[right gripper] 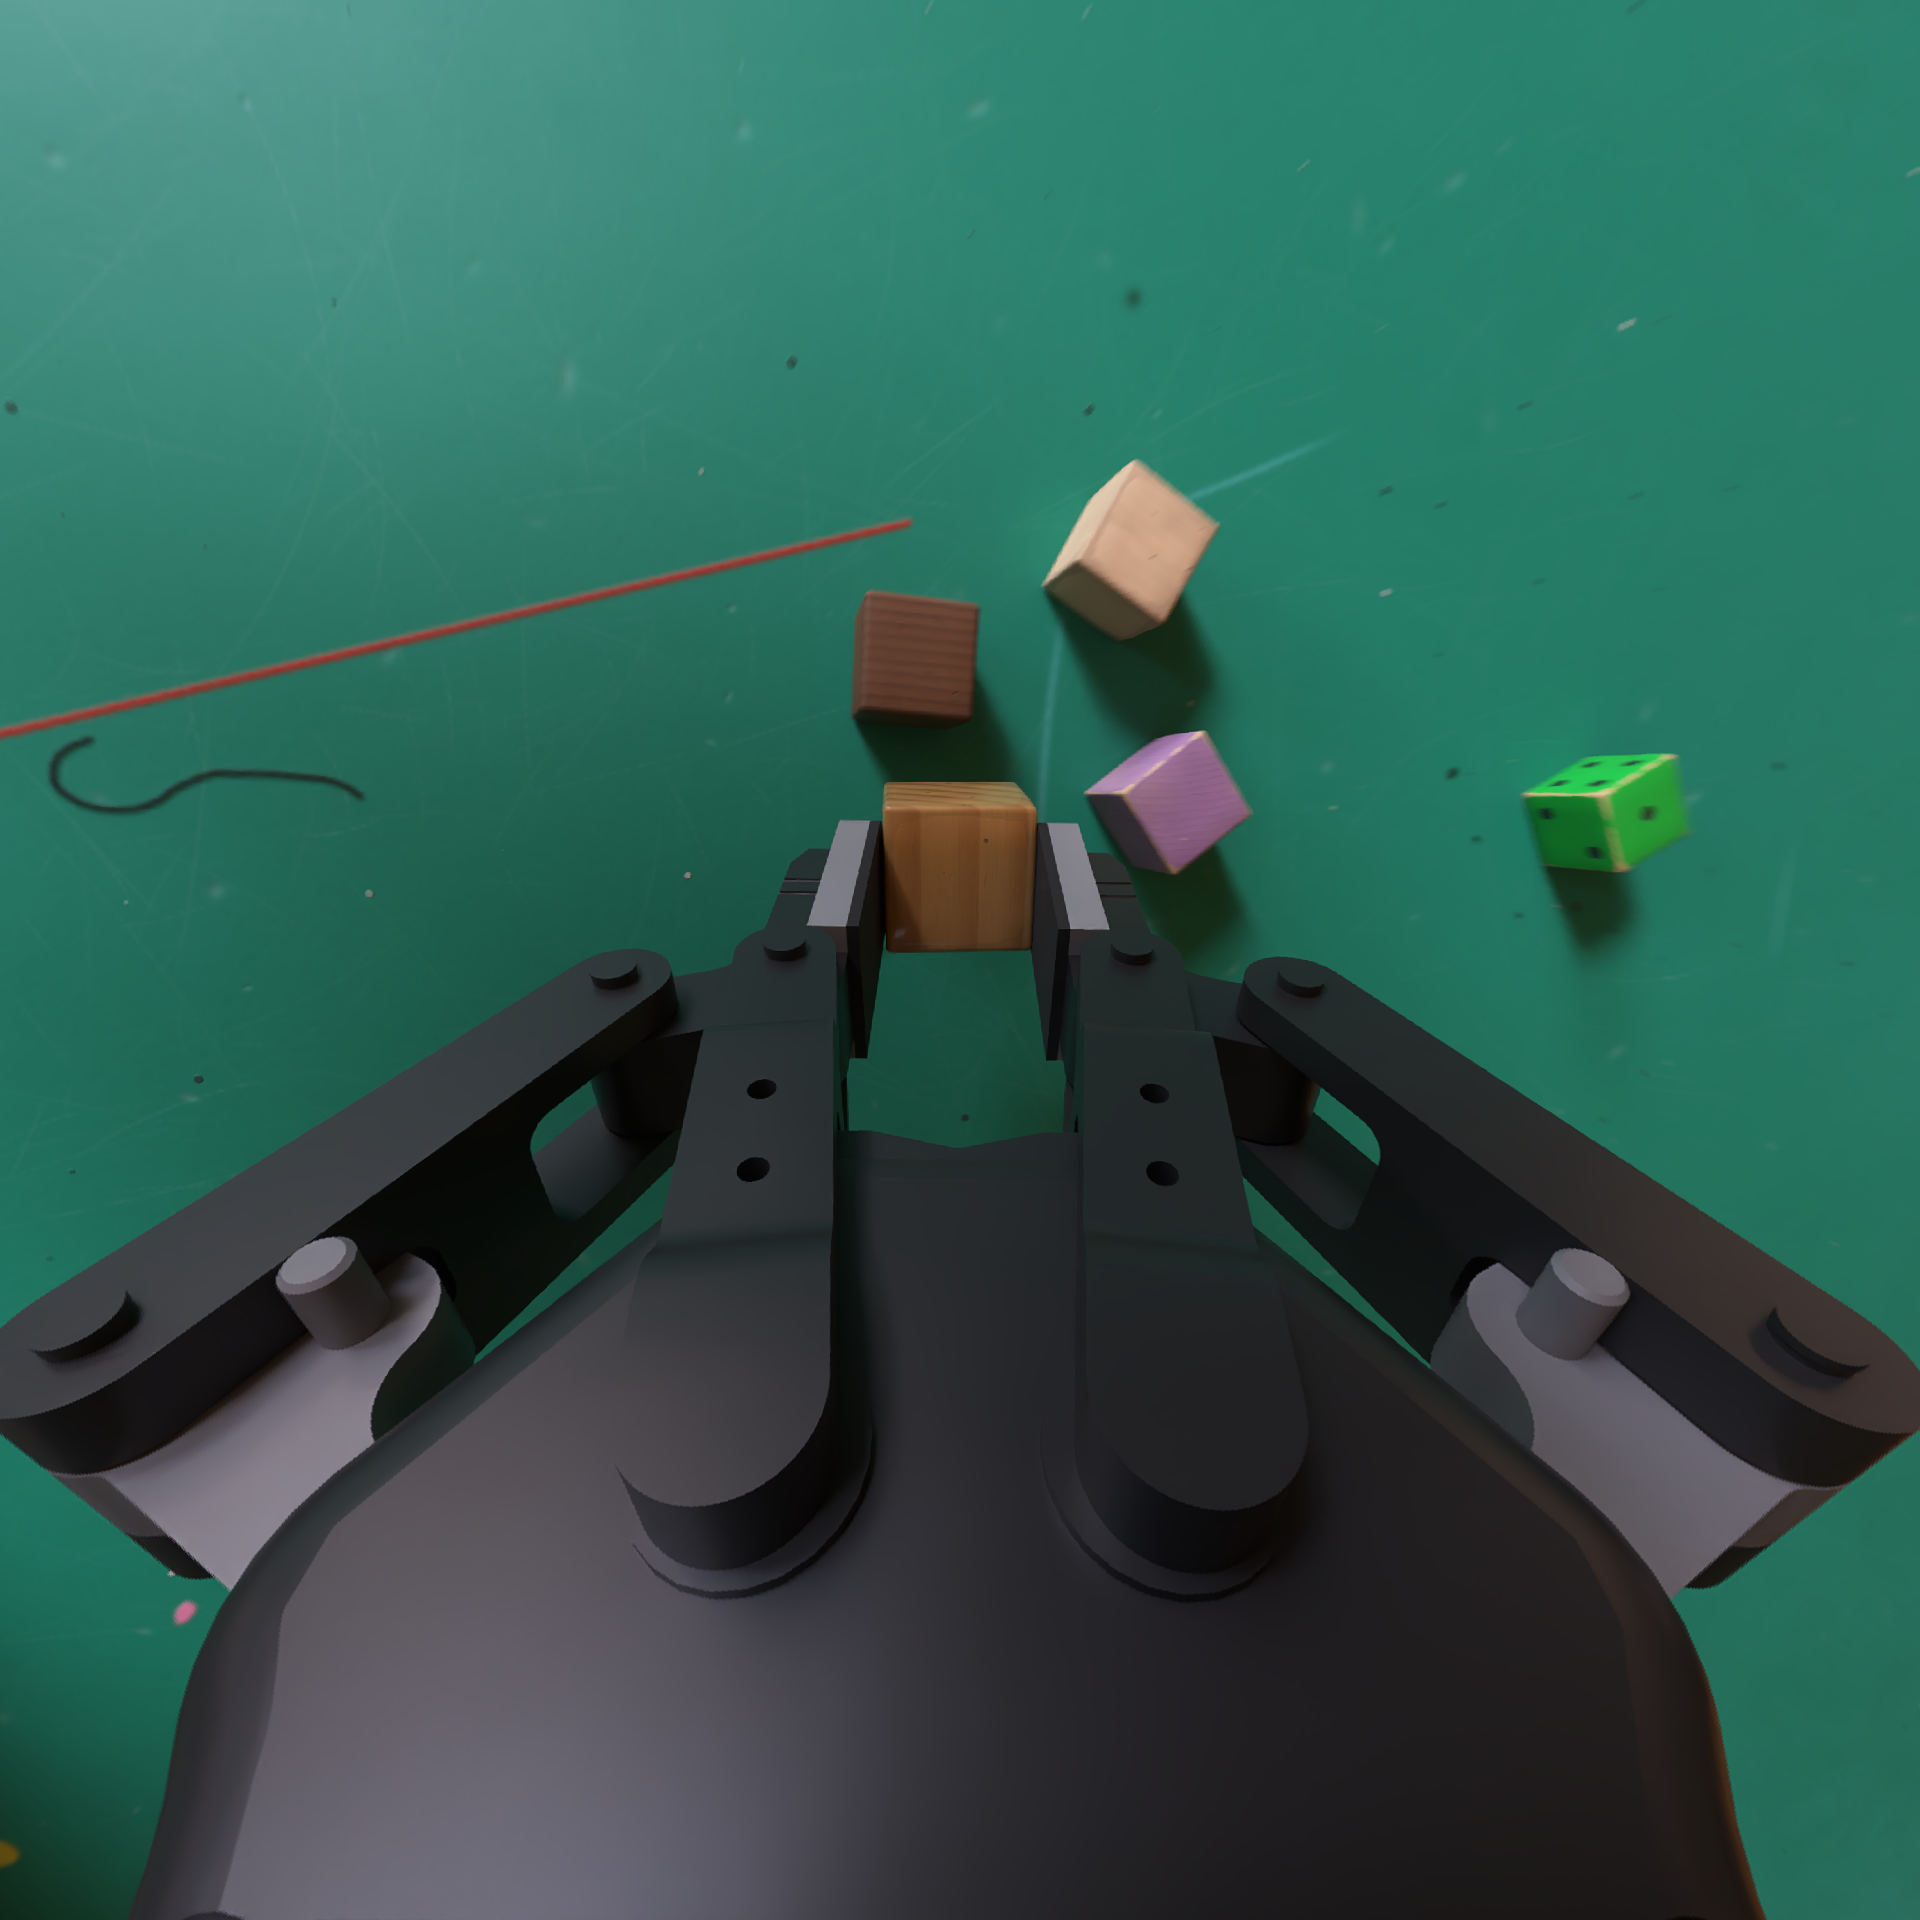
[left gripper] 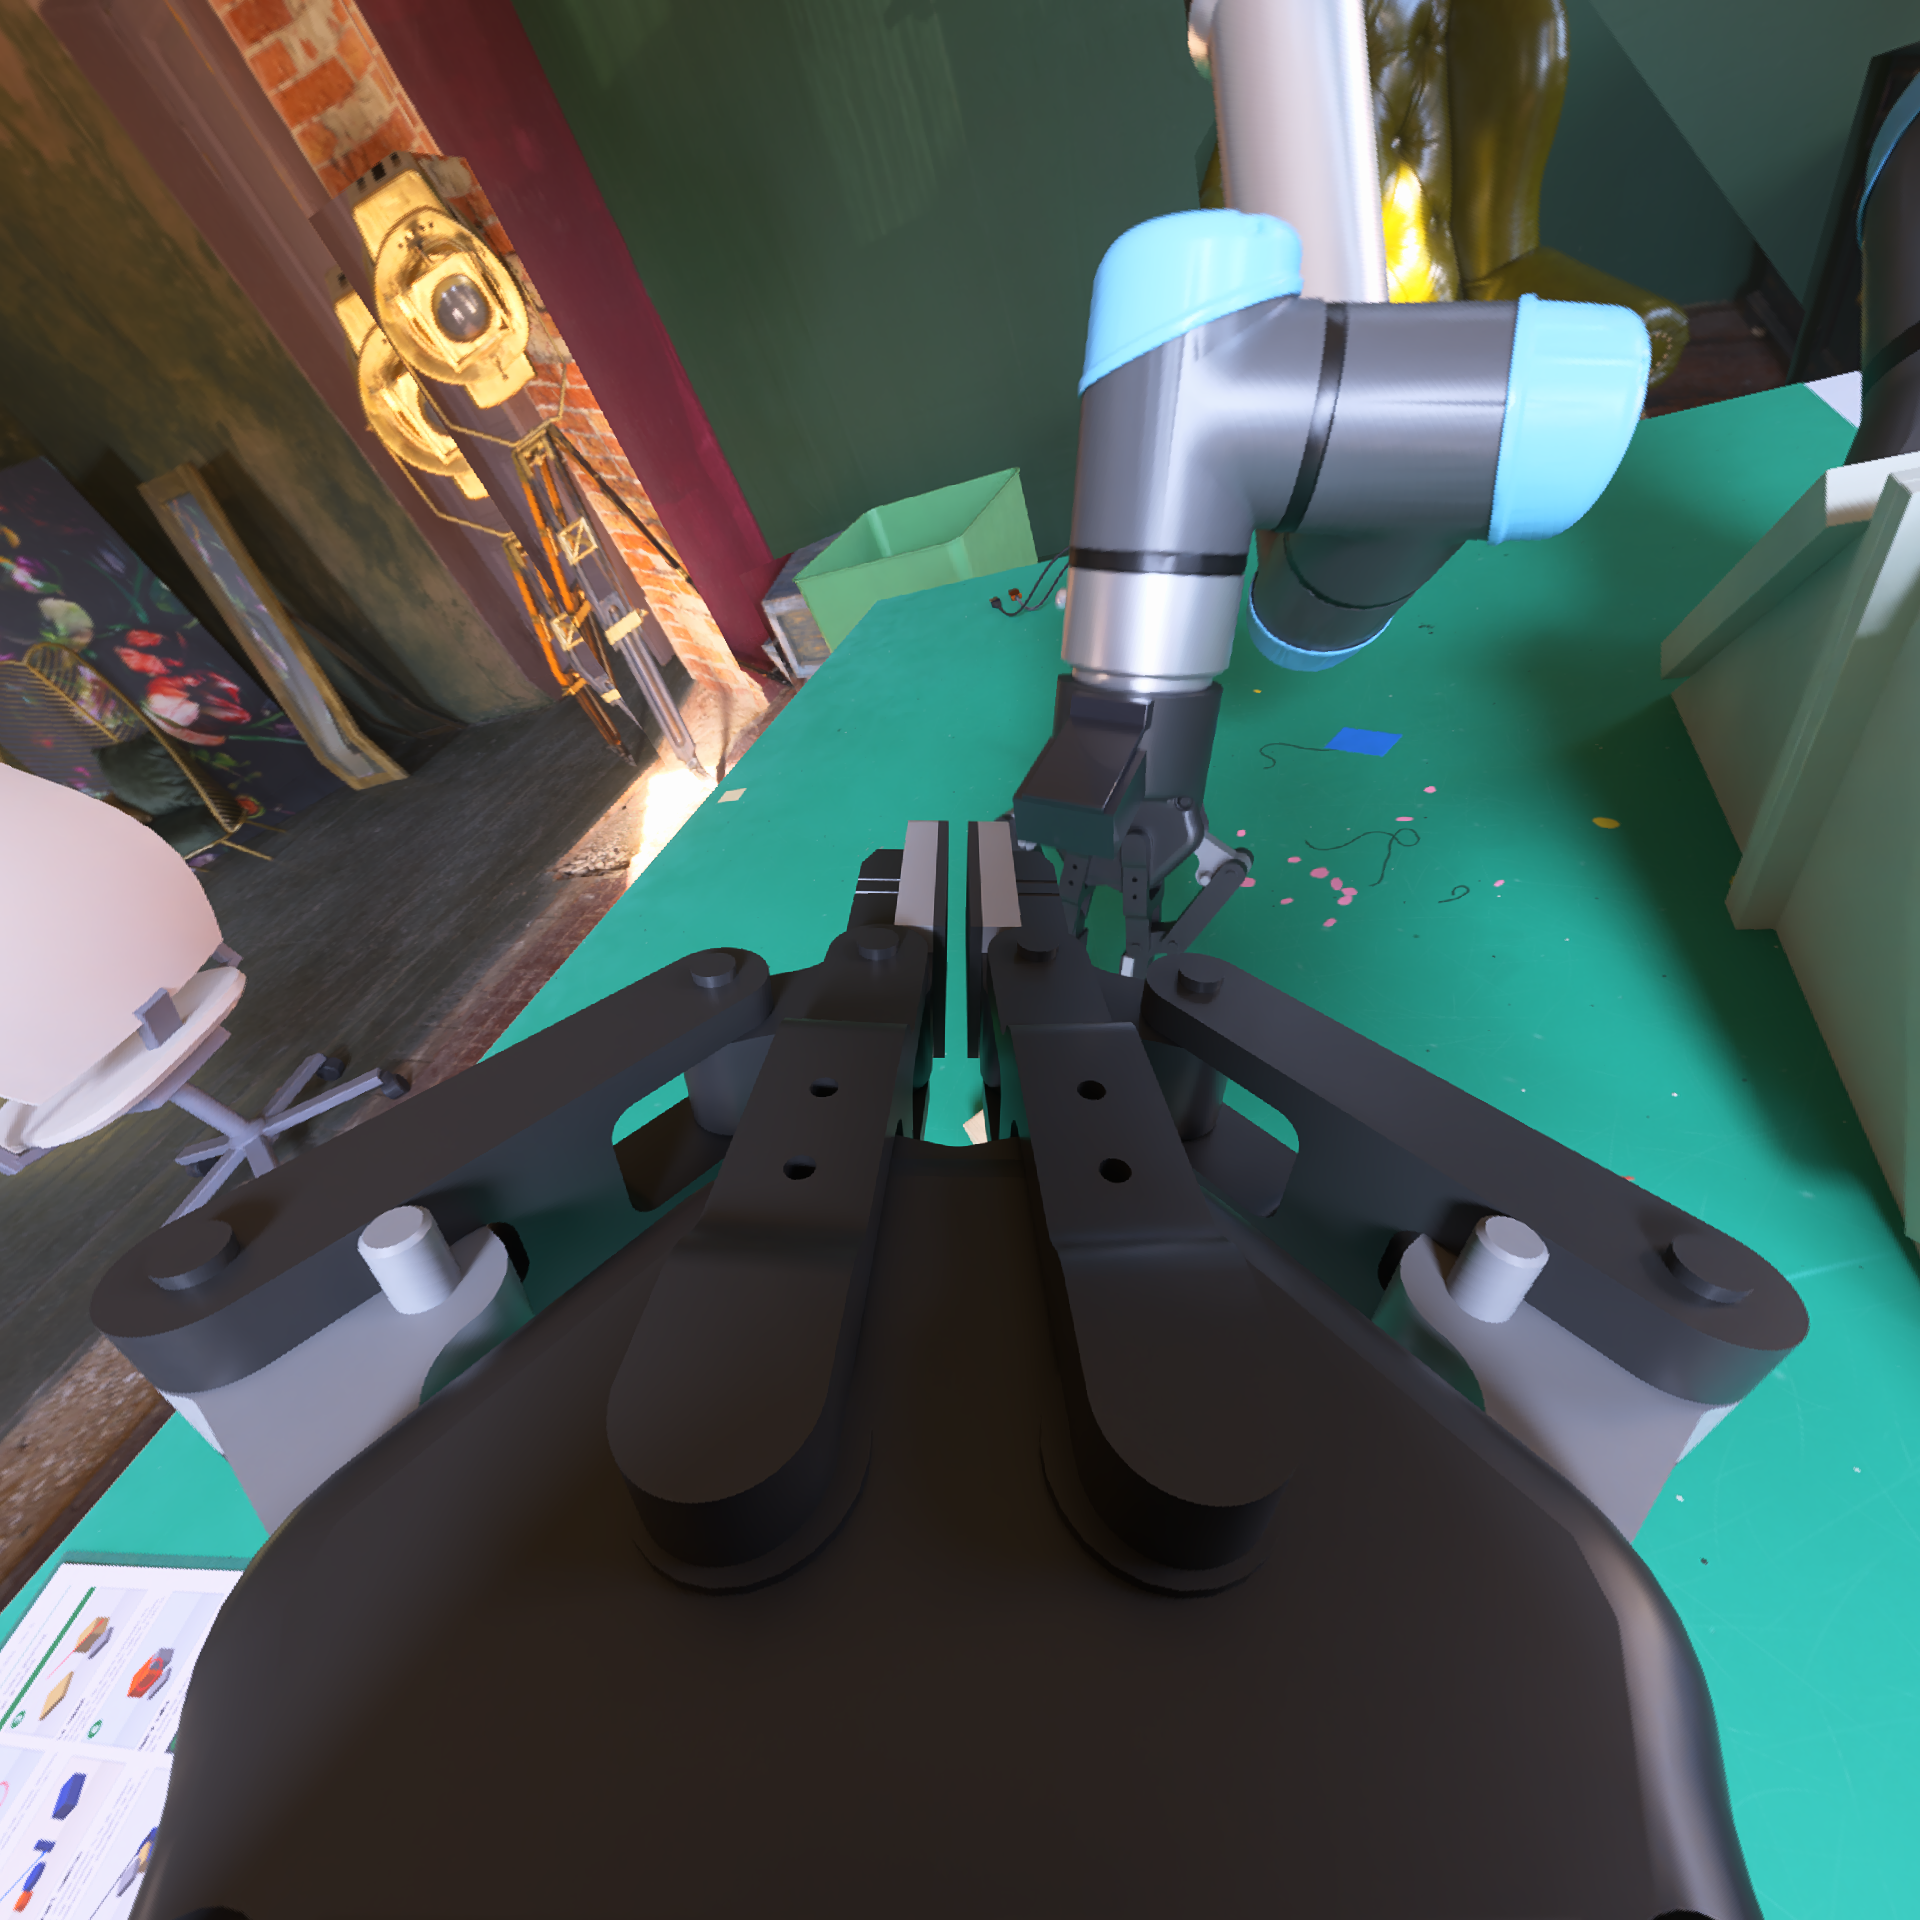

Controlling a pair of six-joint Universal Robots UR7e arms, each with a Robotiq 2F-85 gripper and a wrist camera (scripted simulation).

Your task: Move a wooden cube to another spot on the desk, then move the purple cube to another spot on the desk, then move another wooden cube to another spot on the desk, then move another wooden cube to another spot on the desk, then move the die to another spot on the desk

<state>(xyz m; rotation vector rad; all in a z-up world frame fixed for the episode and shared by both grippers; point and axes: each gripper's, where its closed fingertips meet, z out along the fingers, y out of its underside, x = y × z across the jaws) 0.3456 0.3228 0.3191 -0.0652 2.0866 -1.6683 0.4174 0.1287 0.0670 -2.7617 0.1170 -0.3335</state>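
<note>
In the right wrist view my right gripper [right gripper: 958,873] is shut on an orange-brown wooden cube [right gripper: 958,868], held between both pads over the green desk [right gripper: 416,312]. Beyond it lie a dark brown wooden cube [right gripper: 914,657], a pale wooden cube [right gripper: 1130,551], a purple cube [right gripper: 1169,800] just right of the gripper, and a green die [right gripper: 1605,810] far right. In the left wrist view my left gripper [left gripper: 958,873] is shut and empty above the desk [left gripper: 1455,1039]. The right arm [left gripper: 1195,499] reaches down just beyond it. The cubes are hidden there.
A green bin [left gripper: 925,551] stands past the desk's far end. A pale cabinet [left gripper: 1818,779] stands on the right. A printed sheet [left gripper: 83,1714] lies at the near left corner. The desk edge runs along the left. A red line [right gripper: 468,623] and black squiggle [right gripper: 197,784] mark the surface.
</note>
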